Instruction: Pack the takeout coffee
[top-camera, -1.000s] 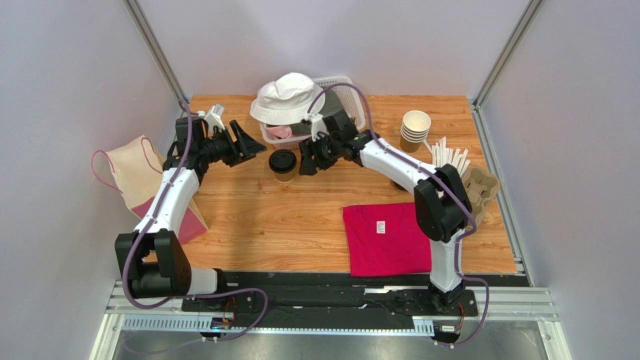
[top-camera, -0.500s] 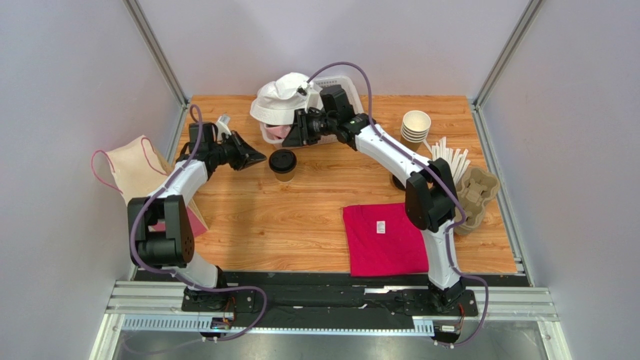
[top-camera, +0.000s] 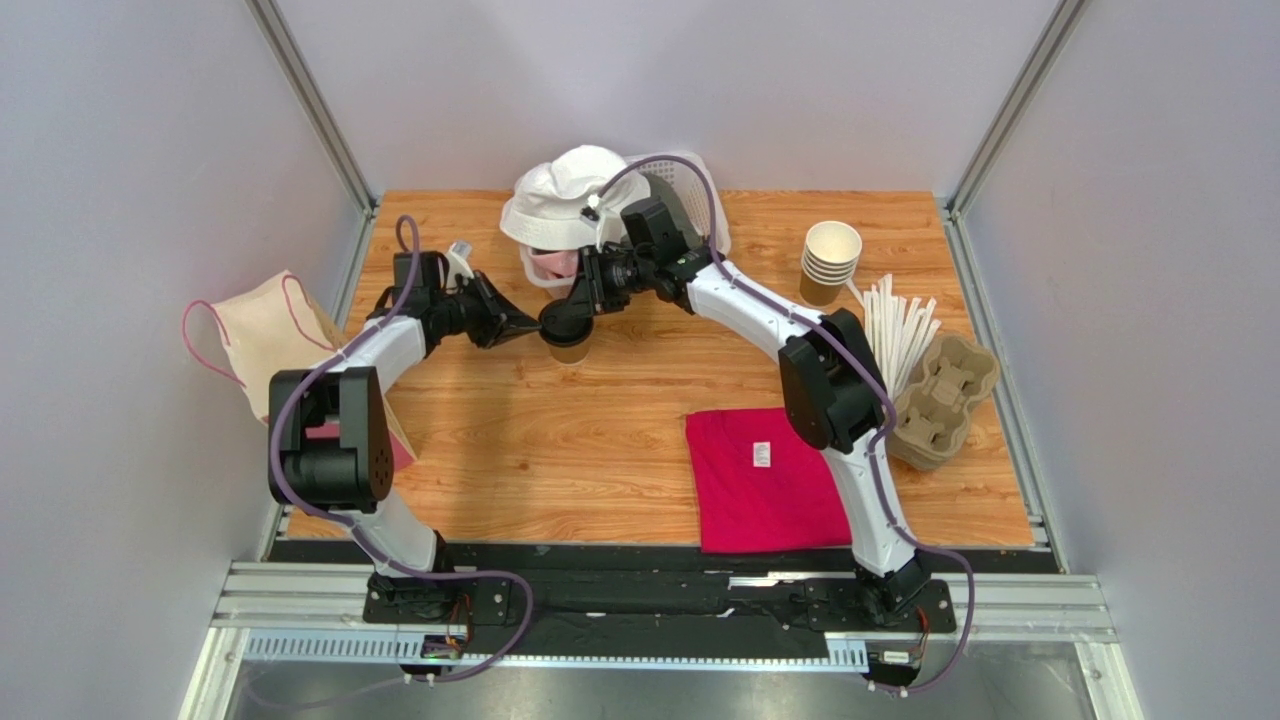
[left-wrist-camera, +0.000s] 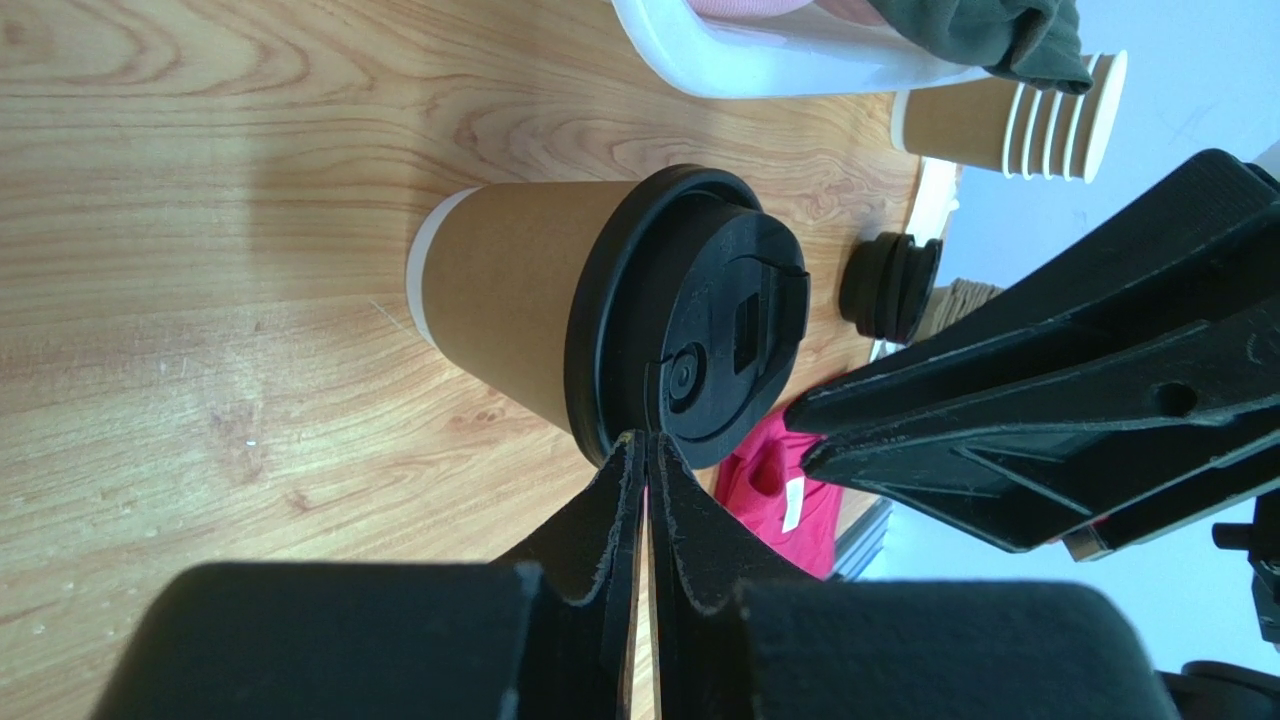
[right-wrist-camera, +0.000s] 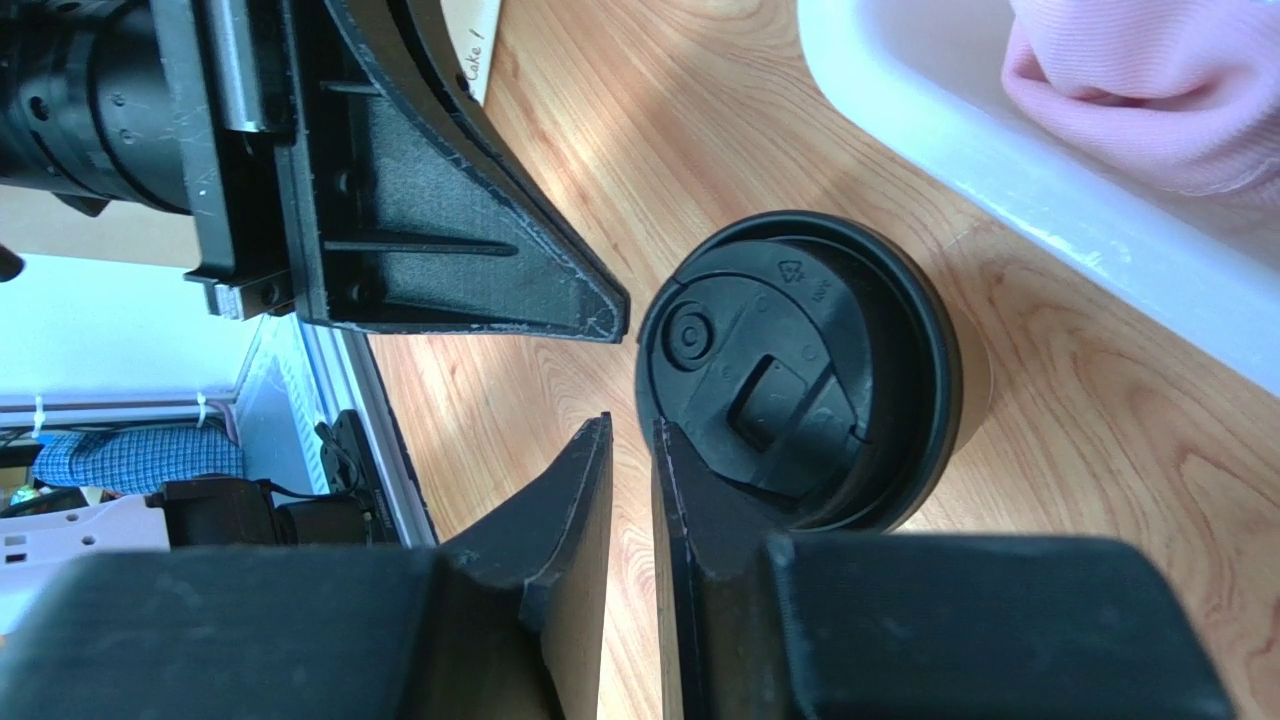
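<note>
Takeout coffee (left-wrist-camera: 511, 308) stands upright on the table (left-wrist-camera: 226, 180). Both tools are clenched empty: left tool (left-wrist-camera: 646, 447) at the rim of its lid (left-wrist-camera: 706, 338), right tool (right-wrist-camera: 631, 447) alongside, apparently seating it.

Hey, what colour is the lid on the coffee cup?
The lid is black, seen best in the right wrist view.

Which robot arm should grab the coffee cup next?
Probably left. The left gripper lies side-on beside the takeout coffee, on the side of the tan bag. The right gripper slants down from the side at the lid rim. Both are shut, so either must open.
</note>
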